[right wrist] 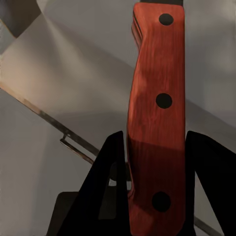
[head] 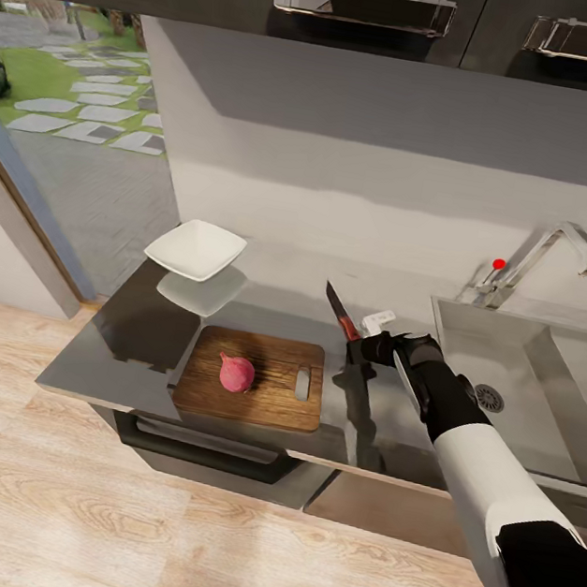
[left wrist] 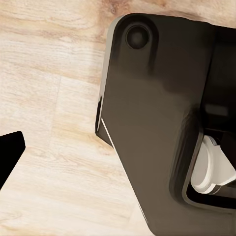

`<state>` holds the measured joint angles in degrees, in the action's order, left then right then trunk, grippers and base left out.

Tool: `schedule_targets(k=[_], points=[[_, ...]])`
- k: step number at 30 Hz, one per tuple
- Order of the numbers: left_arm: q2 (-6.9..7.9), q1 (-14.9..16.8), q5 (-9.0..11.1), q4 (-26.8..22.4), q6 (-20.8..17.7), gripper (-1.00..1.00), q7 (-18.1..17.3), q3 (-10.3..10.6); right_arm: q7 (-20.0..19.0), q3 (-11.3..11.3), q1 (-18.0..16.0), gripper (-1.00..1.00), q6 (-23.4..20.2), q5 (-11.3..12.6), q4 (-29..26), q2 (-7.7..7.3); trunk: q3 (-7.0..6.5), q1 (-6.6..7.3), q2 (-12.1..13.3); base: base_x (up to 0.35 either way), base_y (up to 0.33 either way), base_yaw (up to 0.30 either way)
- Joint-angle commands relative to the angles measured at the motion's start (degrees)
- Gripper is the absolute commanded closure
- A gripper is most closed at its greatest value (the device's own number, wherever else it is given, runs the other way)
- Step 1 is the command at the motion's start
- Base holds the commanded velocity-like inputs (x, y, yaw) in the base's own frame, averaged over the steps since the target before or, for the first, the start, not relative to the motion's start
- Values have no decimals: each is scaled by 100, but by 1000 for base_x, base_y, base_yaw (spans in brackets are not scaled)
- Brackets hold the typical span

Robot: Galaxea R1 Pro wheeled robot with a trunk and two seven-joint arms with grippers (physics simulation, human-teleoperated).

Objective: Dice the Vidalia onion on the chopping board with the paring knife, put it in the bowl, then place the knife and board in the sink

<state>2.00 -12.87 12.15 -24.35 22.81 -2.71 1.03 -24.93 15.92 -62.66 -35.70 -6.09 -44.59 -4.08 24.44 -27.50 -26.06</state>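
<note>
The right pincer (head: 361,345) is clamped on the paring knife (head: 341,312); in the right wrist view its two dark fingers (right wrist: 110,172) sit on either side of the red riveted handle (right wrist: 157,118), so the grip looks firm; in the head view the dark blade points up and away toward the back wall, held above the surface (head: 134,344) between the chopping board (head: 256,378) and the sink (head: 525,387); the knife is off to the board's sink-side end, not yet over it. The Vidalia onion (head: 236,373) lies whole on the board, near its middle and on the side away from the handle slot; the white bowl (head: 196,249) stands beyond the board's far corner, near the end of the surface and apart from the board.

The left wrist view looks down on wooden floor (left wrist: 49,98) and a dark part of the robot's own body; whether the left pincer is open or closed I cannot tell.

The step in hand, as I judge it, is the dicing: onion out of the sink, knife picked up, no cut yet made. The next move calls for carrying the knife sideways over the onion, tipping the blade downward, and pressing through; a round onion lying loose may roll under the blade.
</note>
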Motion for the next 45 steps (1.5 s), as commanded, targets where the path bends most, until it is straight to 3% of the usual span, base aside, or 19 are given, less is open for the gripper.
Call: schedule_targets(k=[1,11,23,32,38,45], points=[[2,-2,59,-9,4,-100,-28,11,-41,16,-1,100,-31,-68,203,-5,7,-4,-6,0,0,0],[2,-3,56,-9,4,-100,-28,11,-30,23,0,100,-121,-77,-206,-11,-65,-4,-6,0,0,0],[2,-3,52,-12,4,-100,-28,11,-22,17,-1,100,-1573,-86,-2099,-45,-172,-4,-6,0,0,0],[2,-5,58,-9,4,-100,-28,11,83,32,3,100,-1688,-94,-2273,-33,-253,-4,-6,-4,0,0],[2,-5,59,-9,4,-100,-28,11,660,116,60,100,-1659,-80,-2281,30,-307,-4,-6,-131,0,0],[2,-3,59,-9,4,-100,-28,11,1748,610,152,100,-1633,-71,-2278,172,-370,-4,-6,-201,0,0]])
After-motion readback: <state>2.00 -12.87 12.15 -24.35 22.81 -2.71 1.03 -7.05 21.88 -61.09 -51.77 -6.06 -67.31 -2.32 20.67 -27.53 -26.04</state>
